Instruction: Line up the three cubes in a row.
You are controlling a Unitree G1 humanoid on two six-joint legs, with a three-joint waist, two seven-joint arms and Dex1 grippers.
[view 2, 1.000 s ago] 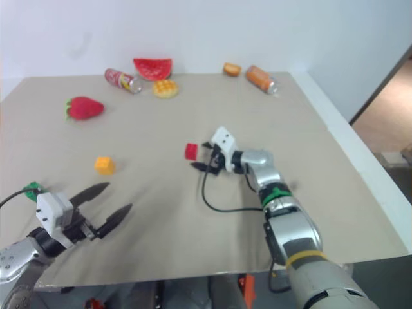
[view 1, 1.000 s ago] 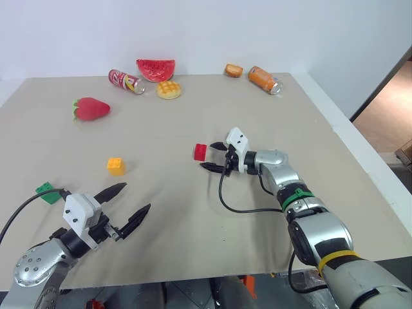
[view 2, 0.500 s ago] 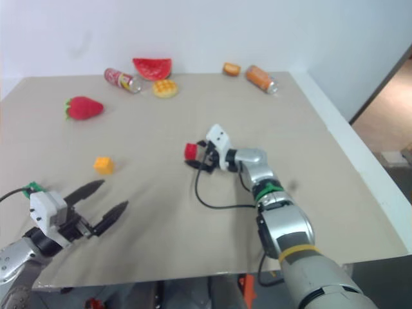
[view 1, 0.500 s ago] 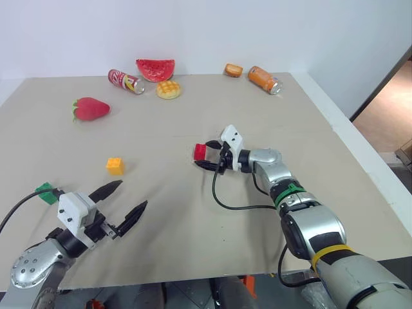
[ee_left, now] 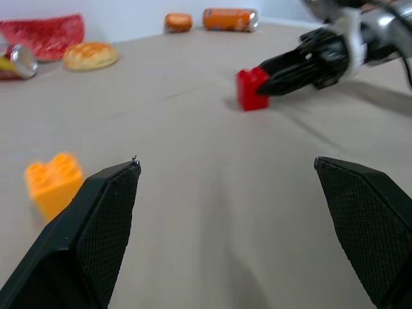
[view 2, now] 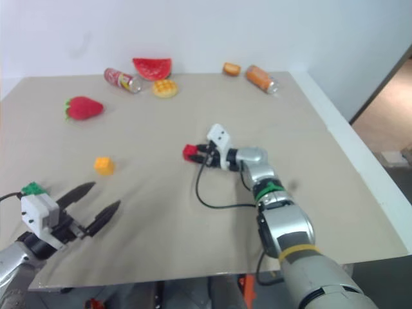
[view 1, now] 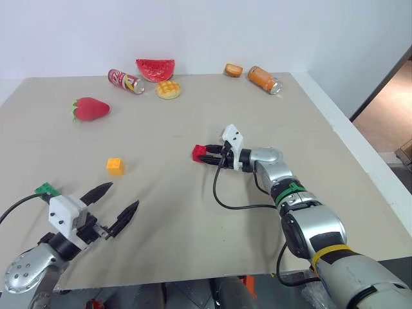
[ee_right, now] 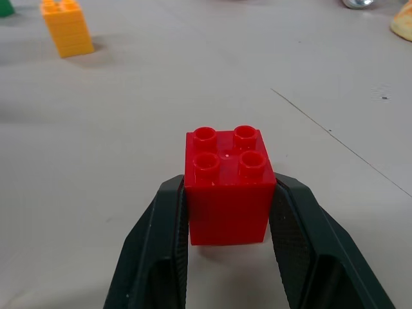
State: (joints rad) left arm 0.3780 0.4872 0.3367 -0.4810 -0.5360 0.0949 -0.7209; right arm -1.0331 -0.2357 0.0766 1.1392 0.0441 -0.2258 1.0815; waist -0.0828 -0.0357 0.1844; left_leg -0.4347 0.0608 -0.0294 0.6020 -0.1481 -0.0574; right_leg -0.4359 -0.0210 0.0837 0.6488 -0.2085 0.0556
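Looking down over both arms, I saw my right claw pinching the red cube, one black finger flat on each side of it, studs up. That cube sat on the table, at the claw's tips, about mid-table. My left claw hung near the front edge with its fingers spread wide and nothing between them. The orange cube lay on the table ahead of the left claw, well apart from the red one and to the left of the right claw. The green cube sat just beside the left claw, on its outer side. Far beyond both claws, along the back edge, I could see a strawberry, a red can, a watermelon slice, a bun, a bread piece and an orange can.
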